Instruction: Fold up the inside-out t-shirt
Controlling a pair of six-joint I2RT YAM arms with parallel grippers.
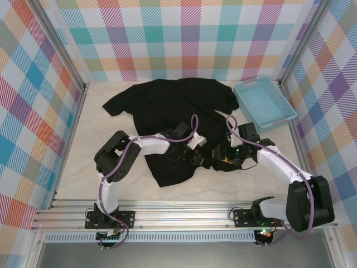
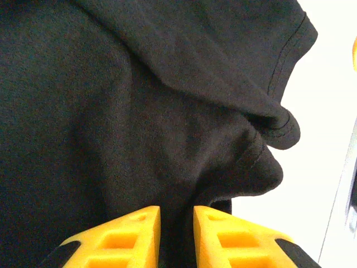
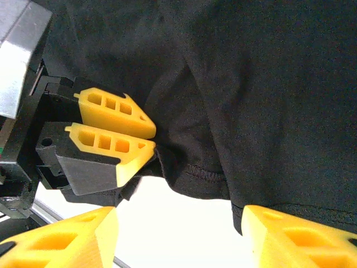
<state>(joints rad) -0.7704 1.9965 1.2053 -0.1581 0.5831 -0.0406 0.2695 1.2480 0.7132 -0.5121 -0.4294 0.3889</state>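
T-shirt rumpled, left pincer clamping its fold, right pincer spread

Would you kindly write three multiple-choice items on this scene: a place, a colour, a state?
1. Where is the blue basket? A near left; B far right of the table; C between the arm bases.
2. The fingers of the left gripper are: A yellow; B green; C red.
3. The left gripper is: A open wide; B holding the basket; C shut on the t-shirt.
Answers: B, it sits at the far right; A, plainly yellow; C, cloth is pinched between them.
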